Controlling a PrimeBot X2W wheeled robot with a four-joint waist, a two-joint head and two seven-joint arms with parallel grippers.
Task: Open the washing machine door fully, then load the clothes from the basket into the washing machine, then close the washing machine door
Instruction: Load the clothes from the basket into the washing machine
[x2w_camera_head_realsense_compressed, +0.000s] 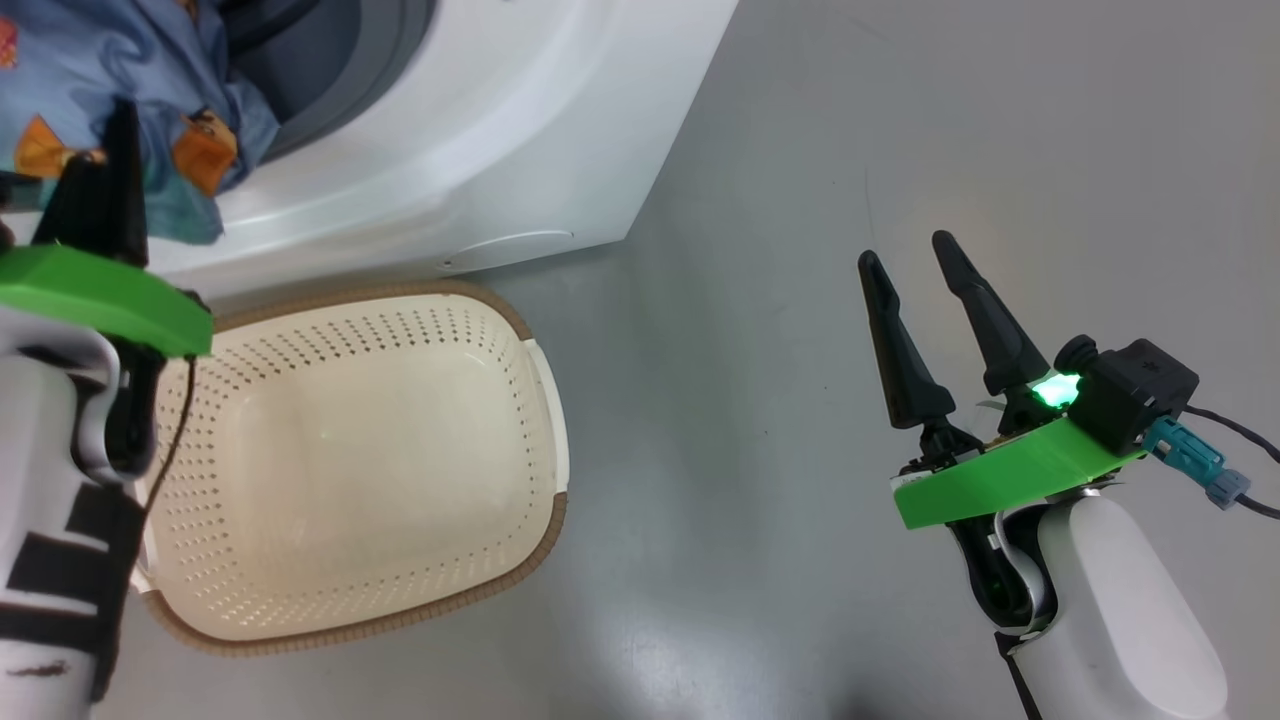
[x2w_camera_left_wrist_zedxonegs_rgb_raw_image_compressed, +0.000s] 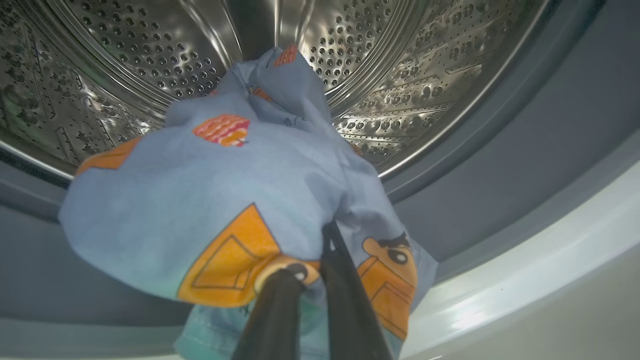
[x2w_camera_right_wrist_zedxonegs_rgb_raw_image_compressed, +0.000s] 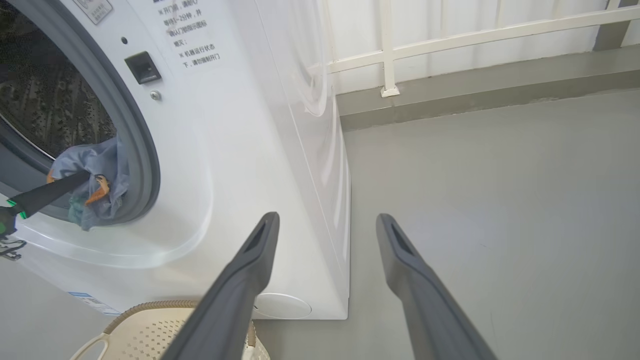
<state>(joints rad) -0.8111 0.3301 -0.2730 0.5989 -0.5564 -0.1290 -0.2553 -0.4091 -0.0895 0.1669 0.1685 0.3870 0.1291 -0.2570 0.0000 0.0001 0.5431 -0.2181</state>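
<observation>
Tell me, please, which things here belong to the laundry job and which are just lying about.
Job: clothes, gripped by the left gripper; washing machine; empty basket; right gripper, open.
Just about: white railing; grey floor.

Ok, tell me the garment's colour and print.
The garment is light blue with orange cartoon patches; the left wrist view shows it best.

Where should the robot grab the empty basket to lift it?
Probably take the basket by its right side handle, coming from above: it sits upright, the thin edge there suits a pinch, and the open right end effector is nearest.
</observation>
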